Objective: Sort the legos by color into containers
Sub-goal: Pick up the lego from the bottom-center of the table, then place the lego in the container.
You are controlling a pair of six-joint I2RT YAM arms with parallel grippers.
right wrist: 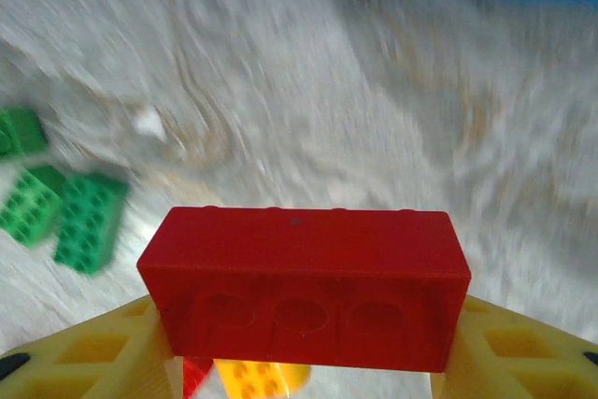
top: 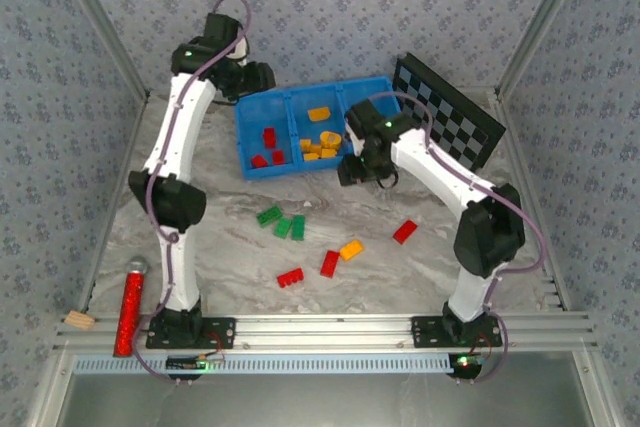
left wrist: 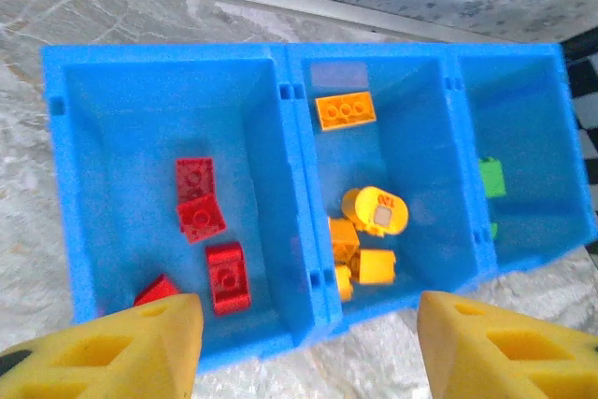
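The blue tray (top: 265,112) has three containers side by side. In the left wrist view the tray (left wrist: 297,184) holds red legos (left wrist: 227,276) in its left container, orange-yellow legos (left wrist: 346,110) in the middle one and a green lego (left wrist: 491,177) in the right one. My left gripper (left wrist: 306,313) hangs open and empty over the tray's near wall; from above this gripper (top: 252,81) is at the tray's far left corner. My right gripper (right wrist: 304,329) is shut on a long red lego (right wrist: 304,277), just in front of the tray (top: 358,169).
Loose on the marble table lie green legos (top: 284,225), red legos (top: 329,263) and an orange one (top: 351,249). A checkered board (top: 450,112) leans behind the tray on the right. A red glitter tube (top: 130,307) and a wooden block (top: 78,321) sit at the near left.
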